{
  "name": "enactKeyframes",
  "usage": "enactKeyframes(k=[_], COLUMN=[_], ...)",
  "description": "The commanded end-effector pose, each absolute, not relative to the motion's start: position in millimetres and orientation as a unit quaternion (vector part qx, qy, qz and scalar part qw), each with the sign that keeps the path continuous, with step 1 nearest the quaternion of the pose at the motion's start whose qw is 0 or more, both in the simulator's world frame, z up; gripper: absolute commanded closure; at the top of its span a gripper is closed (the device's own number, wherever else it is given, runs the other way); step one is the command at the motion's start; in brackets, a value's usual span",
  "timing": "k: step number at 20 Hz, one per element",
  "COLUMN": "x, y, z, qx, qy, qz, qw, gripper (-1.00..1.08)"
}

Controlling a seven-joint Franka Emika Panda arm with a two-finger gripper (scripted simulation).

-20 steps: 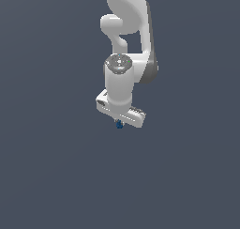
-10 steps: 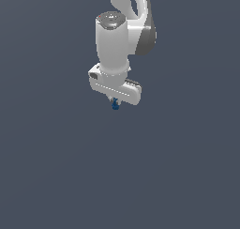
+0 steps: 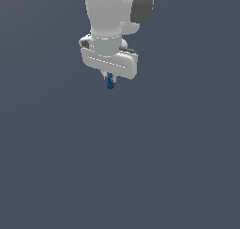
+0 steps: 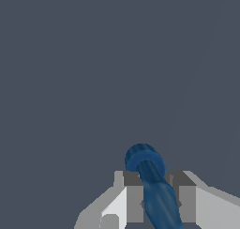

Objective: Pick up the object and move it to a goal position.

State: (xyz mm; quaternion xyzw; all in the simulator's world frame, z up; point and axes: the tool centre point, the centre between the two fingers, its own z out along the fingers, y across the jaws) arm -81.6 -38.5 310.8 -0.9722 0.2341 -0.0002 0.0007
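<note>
The object [image 3: 110,83] is a tiny dark blue lump hanging just below my white gripper [image 3: 109,78] in the exterior view. In the wrist view the object [image 4: 151,183] shows as a dark blue rod with a rounded knob at its end, held between my two grey fingers [image 4: 134,197]. My gripper [image 4: 154,200] is shut on it and holds it high in the air, apart from any surface. The arm's white body hides all but the tips of the fingers in the exterior view.
Only a plain dark grey-blue background surrounds the arm in both views. No other object, container, edge or goal marker shows.
The arm has moved upward and toward the exterior view's left, closer to the camera, carrying the blue object between its fingers. The grip has not changed.
</note>
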Motion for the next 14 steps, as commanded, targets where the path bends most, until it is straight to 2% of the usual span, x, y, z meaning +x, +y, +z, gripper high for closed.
enactKeyframes(k=[1,8,14], x=[-90.2,-103.3,-103.6], y=[-42.0,-48.1,-48.8], z=[327.1,355.6,358.5], qx=[-0.972,-0.972,-0.972], qy=[0.234,0.234,0.234], qz=[0.0,0.0,0.0], qw=[0.0,0.0,0.0], gripper=[1.08,1.08,1.08])
